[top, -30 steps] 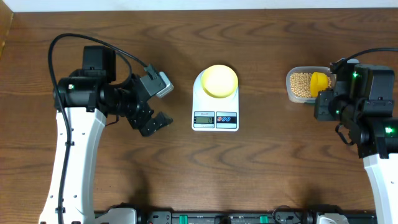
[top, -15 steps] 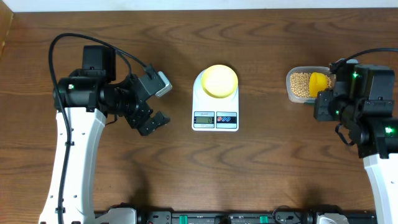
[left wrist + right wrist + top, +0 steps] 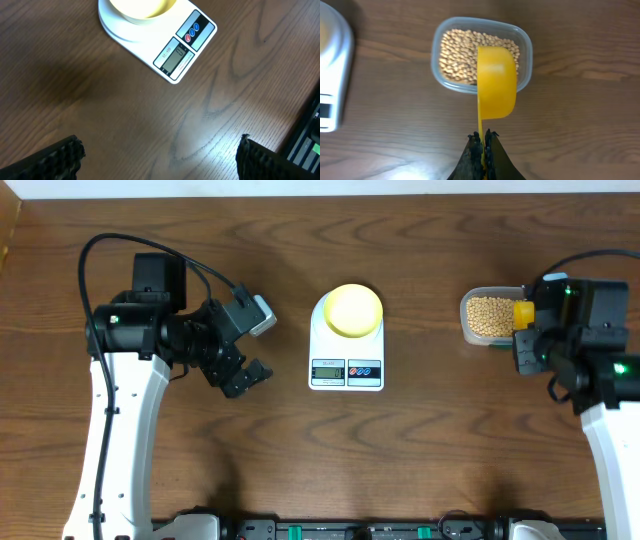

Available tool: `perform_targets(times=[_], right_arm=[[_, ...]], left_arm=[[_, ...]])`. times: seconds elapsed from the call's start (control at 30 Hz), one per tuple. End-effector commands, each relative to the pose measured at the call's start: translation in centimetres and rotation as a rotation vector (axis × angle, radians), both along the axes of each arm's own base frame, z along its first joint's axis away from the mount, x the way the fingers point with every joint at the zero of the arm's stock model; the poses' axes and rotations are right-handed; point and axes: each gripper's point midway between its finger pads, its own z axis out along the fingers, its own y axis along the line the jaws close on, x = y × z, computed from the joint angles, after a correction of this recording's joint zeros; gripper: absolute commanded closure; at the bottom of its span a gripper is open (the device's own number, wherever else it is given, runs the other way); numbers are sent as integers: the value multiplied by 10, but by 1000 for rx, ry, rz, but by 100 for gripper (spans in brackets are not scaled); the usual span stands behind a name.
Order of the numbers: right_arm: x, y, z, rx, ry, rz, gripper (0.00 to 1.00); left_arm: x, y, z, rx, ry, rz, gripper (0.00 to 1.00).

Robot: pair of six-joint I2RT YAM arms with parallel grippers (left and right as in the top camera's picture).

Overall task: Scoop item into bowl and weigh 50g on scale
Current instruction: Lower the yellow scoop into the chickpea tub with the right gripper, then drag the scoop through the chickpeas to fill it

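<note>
1. Right end effector [image 3: 482, 137]: jaws pinched tight on the thin handle end of the yellow scoop [image 3: 496, 82]. Gripping at the handle end leaves the fingers clear of the contents and gives the cup its full reach.
2. The scoop cup hangs over the near-right rim of the clear tub [image 3: 526, 47], above the beans [image 3: 457, 55]. The face turned to the wrist camera is plain yellow, so I cannot tell whether it carries a load.
3. The beans lie in a fairly level layer in the tub. The tub stands at the right of the worktop [image 3: 420, 450], well apart from the scale [image 3: 346, 350] and within the right arm's reach.
4. The scale sits mid-worktop with its display and buttons toward the robot. The bowl [image 3: 354, 309] is centred on the platform, so anything tipped in is weighed directly. The bowl looks empty; the display reads 0.
5. Left end effector [image 3: 248, 377]: spread wide and holding nothing, over bare worktop to the left of the scale. Judged parked, out of the transfer path.
6. Judgement: this is the scooping stage, and no transfer has been made yet. The carry to the bowl will need a level cup, because round beans roll and scatter if spilled.
</note>
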Motion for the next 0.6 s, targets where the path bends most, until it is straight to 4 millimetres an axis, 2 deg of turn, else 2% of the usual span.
perform_targets(times=[0.0,0.23,0.43,0.57], right_arm=[[4,-18,-6,-108,31,-18,99],[15,-20,-13,-119,32,-23,99],[18,-20,-30,-118,87,-21,99],[33,-21,-39,-106,77,-40,99]], left_arm=[[-2,-1,-3,-3,19,8,1],[-2,-1,-3,-3,19,8,1],[-2,-1,-3,-3,19,8,1],[-2,-1,-3,-3,19,8,1]])
